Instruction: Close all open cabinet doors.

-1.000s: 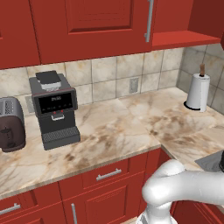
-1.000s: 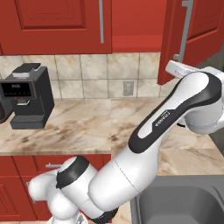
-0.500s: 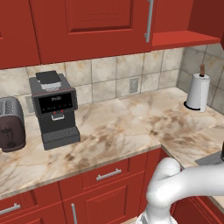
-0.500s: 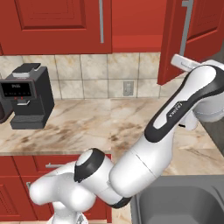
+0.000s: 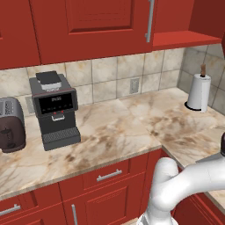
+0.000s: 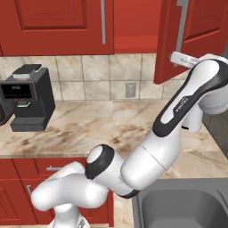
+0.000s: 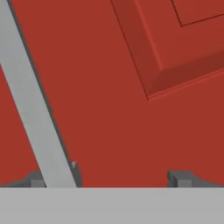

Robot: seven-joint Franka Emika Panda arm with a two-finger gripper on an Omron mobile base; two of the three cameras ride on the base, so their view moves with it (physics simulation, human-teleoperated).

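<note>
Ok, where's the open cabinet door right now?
The open cabinet door hangs swung out at the upper right of the right base view, above the counter, with the open gripper up against its face beside its handle.

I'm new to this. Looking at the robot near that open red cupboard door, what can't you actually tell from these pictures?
- Right base view: the pincer reaches the open cabinet door; contact cannot be told.
- Hand view: the door and its grey bar handle run past the edges.
- Left base view: the open cupboard's inside is cut off by the top edge.
</note>
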